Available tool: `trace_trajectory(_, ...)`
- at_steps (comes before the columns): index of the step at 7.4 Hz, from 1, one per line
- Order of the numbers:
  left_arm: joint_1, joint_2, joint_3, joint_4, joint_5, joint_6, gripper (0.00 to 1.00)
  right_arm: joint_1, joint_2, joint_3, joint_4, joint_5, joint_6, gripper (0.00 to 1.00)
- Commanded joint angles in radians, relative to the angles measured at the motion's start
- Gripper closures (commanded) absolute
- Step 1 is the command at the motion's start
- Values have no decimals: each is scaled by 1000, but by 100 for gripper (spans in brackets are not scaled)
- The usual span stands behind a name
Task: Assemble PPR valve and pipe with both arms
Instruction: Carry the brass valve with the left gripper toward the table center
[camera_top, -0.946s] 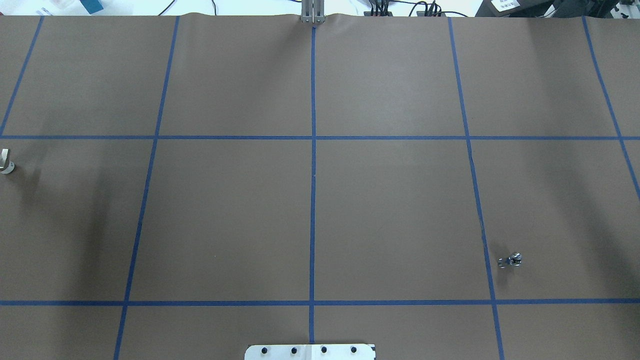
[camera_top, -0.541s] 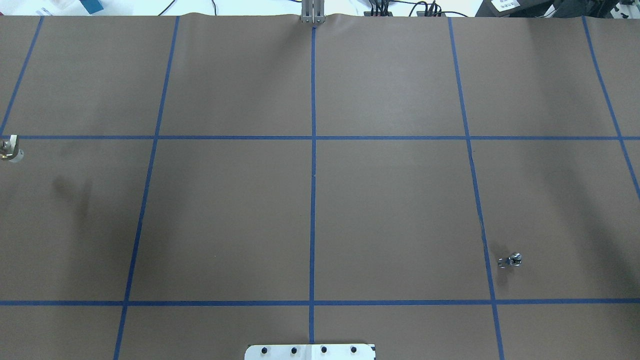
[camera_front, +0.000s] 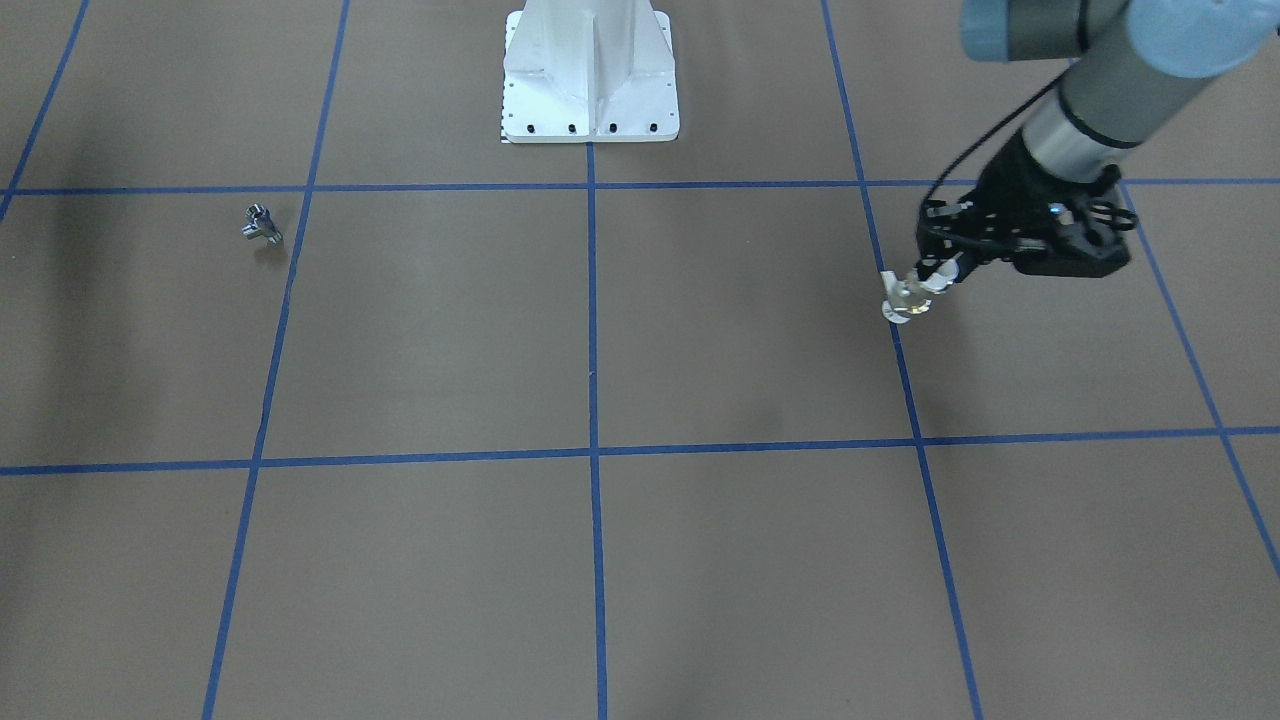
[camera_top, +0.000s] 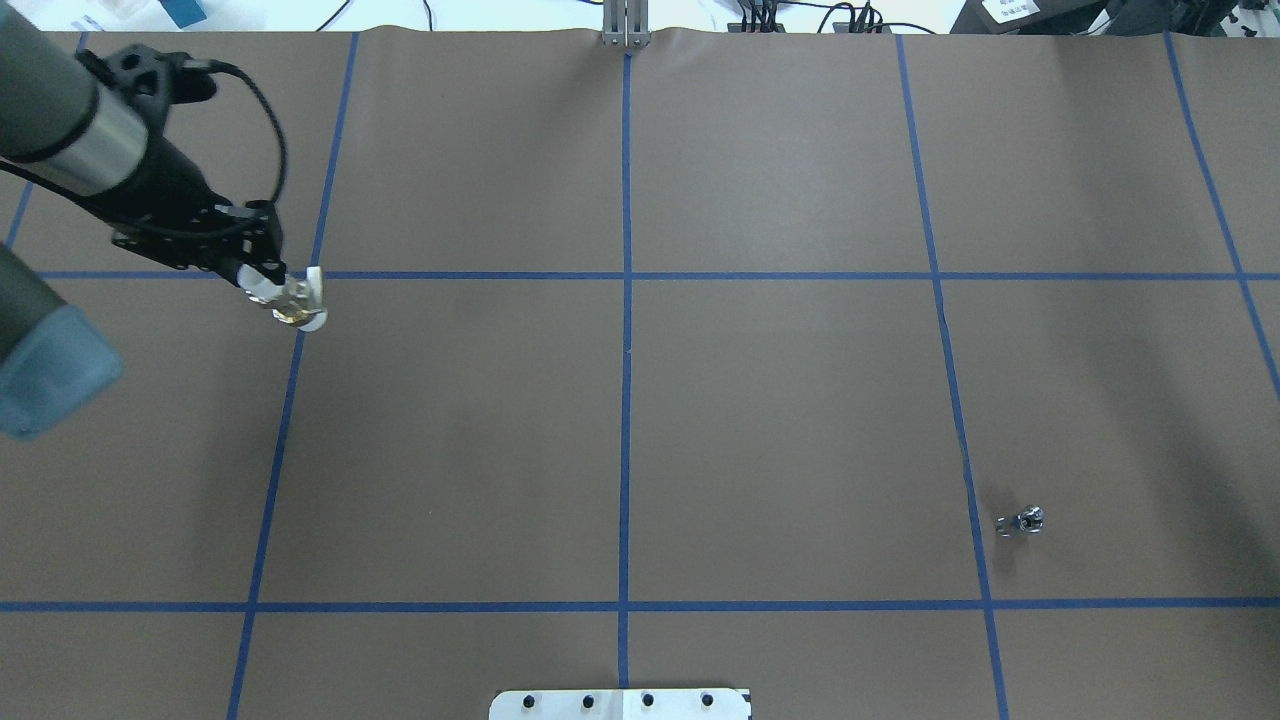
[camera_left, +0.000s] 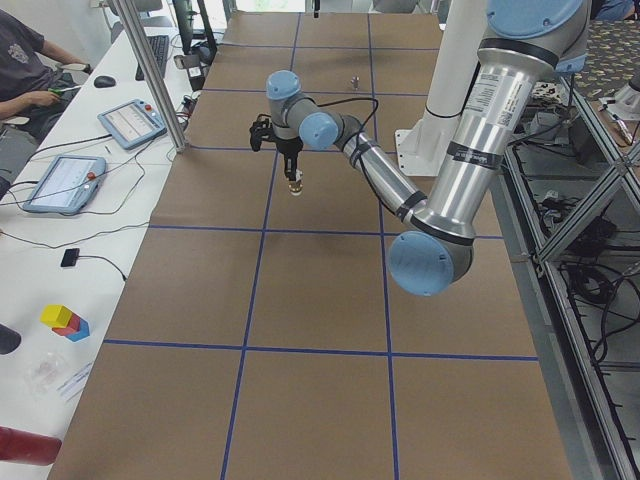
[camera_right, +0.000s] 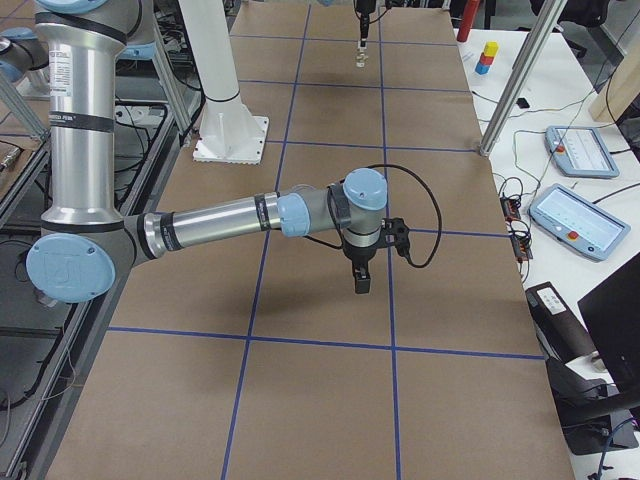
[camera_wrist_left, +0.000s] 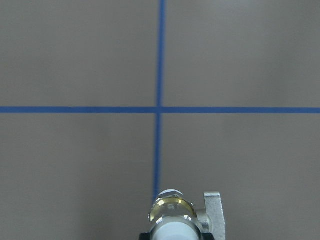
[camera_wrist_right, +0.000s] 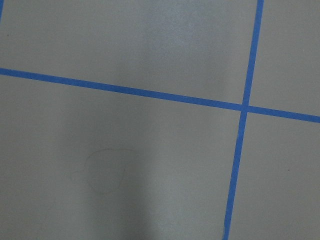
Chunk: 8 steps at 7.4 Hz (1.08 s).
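Left arm (camera_top: 60, 140) reaches out, left gripper (camera_top: 270, 291) clamped on the PPR valve (camera_top: 300, 303). Right arm (camera_right: 210, 228) stretches forward, right gripper (camera_right: 361, 280) pointing straight down; its grip I can't read.

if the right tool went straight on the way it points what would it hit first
Most likely the bare table cover: the right tool points straight down, and its wrist view shows only brown paper and blue tape, not the pipe.

Even, diffuse light from above; soft, broad shadows smear the brown table cover (camera_top: 780, 420). A pale sheen whitens the right wrist view's top; the PPR valve (camera_wrist_left: 172, 215) blurs in the left one.
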Motion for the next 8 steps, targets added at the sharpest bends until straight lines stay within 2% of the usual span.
trace_trajectory(1,131,-230,60,153,117,-97,100,-6,-1,-2,11,-7,5,1)
trace_trajectory(2,153,-335,179,140,121,-130,100,-6,-1,-2,11,-7,6,1)
trace_trajectory(3,162,-472,346,111,122,-158,100,-6,-3,-1,11,-9,6,1)
trace_trajectory(5,165,-529,515,-45,122,-161,100,-6,-7,-4,11,-24,6,1)
trace_trajectory(6,165,-611,632,-60,121,-161,100,-8,-6,-4,11,-33,6,1)
trace_trajectory(8,185,-652,708,-84,121,-157,100,-6,-7,-4,11,-35,6,1)
